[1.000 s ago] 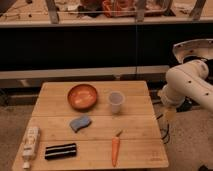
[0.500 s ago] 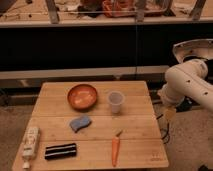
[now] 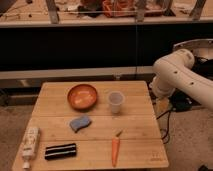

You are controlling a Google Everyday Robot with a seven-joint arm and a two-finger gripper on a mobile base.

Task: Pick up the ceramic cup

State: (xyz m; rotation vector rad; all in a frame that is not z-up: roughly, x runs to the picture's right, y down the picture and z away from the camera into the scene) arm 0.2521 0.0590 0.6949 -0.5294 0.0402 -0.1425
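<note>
- Table [image 3: 145,127]: wooden top, with the cup [image 3: 115,101] standing upright just right of centre.
- Arm [image 3: 176,75]: off the right edge, well apart from the cup; best to come in from that open side.
- Bowl [image 3: 82,96]: just left of the cup; steer clear of it.
- Gripper [image 3: 162,104]: low by the right edge, nothing visibly held; how wide it stands, I cannot tell.

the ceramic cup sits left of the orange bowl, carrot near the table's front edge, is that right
Not quite: the camera view shows the ceramic cup standing right of the orange bowl, not left. The carrot does lie near the front edge of the table. The gripper hangs by the table's right edge, apart from the cup.
</note>
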